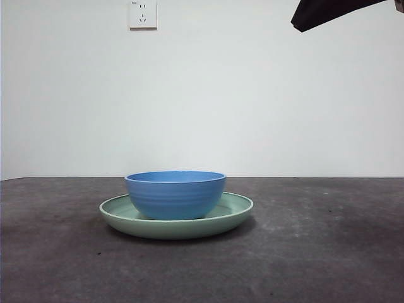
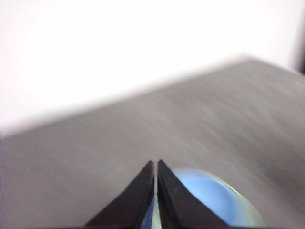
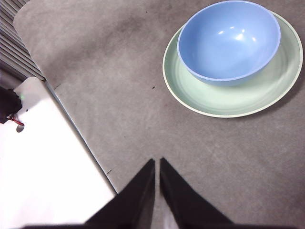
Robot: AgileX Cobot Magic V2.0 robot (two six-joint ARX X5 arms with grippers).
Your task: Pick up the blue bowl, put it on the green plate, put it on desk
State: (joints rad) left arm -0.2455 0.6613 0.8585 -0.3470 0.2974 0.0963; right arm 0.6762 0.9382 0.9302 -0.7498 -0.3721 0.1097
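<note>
With our left claw (image 2: 156, 164) and right claw (image 3: 157, 162) both closed and empty, the glossy blue bowl (image 1: 175, 193) sits in the pale-green plate (image 1: 237, 208) on the table (image 1: 328, 252); lifting it carelessly could drag the plate.

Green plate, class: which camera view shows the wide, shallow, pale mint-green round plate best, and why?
The right wrist view: from above, the pale mint-green round plate shows nearly its whole rim around the glossy blue bowl. The front view gives only its low side profile; the left wrist view, a blurred sliver.
</note>
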